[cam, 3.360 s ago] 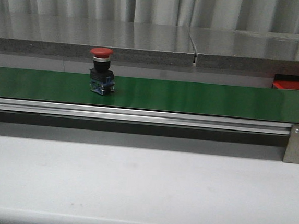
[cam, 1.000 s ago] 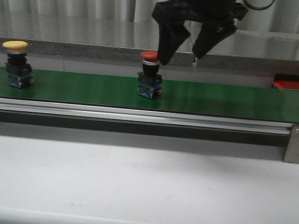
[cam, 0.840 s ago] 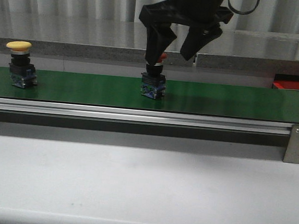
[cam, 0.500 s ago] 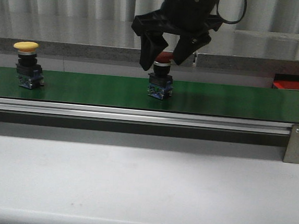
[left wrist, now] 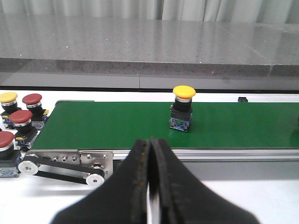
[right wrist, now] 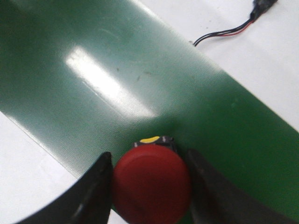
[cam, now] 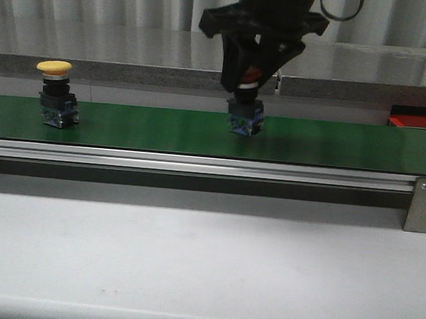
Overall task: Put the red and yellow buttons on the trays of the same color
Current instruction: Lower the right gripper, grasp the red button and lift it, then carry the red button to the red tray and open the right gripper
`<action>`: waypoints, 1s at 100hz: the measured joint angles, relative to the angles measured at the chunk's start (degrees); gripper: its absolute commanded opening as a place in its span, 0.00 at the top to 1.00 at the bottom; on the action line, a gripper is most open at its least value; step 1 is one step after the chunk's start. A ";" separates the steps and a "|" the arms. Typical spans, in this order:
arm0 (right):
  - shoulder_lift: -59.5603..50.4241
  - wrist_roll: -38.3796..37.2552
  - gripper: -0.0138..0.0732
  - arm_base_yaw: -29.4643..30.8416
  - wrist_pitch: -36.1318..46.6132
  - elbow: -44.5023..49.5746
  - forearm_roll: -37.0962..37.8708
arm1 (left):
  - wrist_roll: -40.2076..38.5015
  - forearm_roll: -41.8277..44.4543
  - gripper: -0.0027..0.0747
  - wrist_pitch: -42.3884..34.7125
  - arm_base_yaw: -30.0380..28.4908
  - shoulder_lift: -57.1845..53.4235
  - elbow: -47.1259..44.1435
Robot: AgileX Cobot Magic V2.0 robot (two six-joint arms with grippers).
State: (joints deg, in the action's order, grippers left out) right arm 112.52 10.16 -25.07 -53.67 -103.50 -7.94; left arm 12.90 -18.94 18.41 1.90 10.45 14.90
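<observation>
I am squeezing the right fingers (cam: 244,73) on the red button (right wrist: 151,183); left fingers (left wrist: 150,158) are closed, empty; next I should lift it toward the red tray (cam: 423,122) at 3 o'clock.

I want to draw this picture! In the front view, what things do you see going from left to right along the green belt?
Yellow button → red button with the right gripper closed on it → silver bracket at the belt's end, with a red tray behind.

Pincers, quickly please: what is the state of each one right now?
Left pincer: closed, holding nothing.
Right pincer: closed on the red button on the green belt.
</observation>
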 measured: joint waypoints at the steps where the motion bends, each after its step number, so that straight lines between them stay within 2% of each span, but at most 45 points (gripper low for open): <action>1: -0.11 0.00 0.67 0.34 -0.25 -0.45 0.00 | 0.00 0.00 0.99 0.00 0.00 0.00 0.00; 17: -4.49 0.00 0.67 6.97 -4.71 -6.89 -0.35 | 0.00 0.00 0.99 0.00 0.00 0.00 0.00; 38: -6.18 0.00 0.67 22.35 -6.63 -10.86 -1.38 | 0.00 -0.10 0.99 0.00 0.00 0.00 0.00; 50: -4.61 0.13 0.67 31.85 -6.78 -10.86 -4.68 | 0.00 -0.10 0.99 0.00 0.00 0.00 0.00; 64: -1.27 2.61 0.67 39.93 -6.21 -10.96 -10.40 | 0.00 -0.10 0.99 0.00 0.00 0.00 0.00; 80: 5.27 4.41 0.67 44.48 -5.62 -10.99 -14.08 | 0.00 -0.10 0.99 0.00 0.00 0.00 0.00; 100: 12.61 4.71 0.67 46.41 -3.84 -10.99 -14.50 | 0.00 -0.10 0.99 0.00 0.00 0.00 0.00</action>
State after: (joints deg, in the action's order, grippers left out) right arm 125.13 14.87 21.34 -57.51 -114.50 -22.44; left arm 12.90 -19.04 18.41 1.90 10.45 14.90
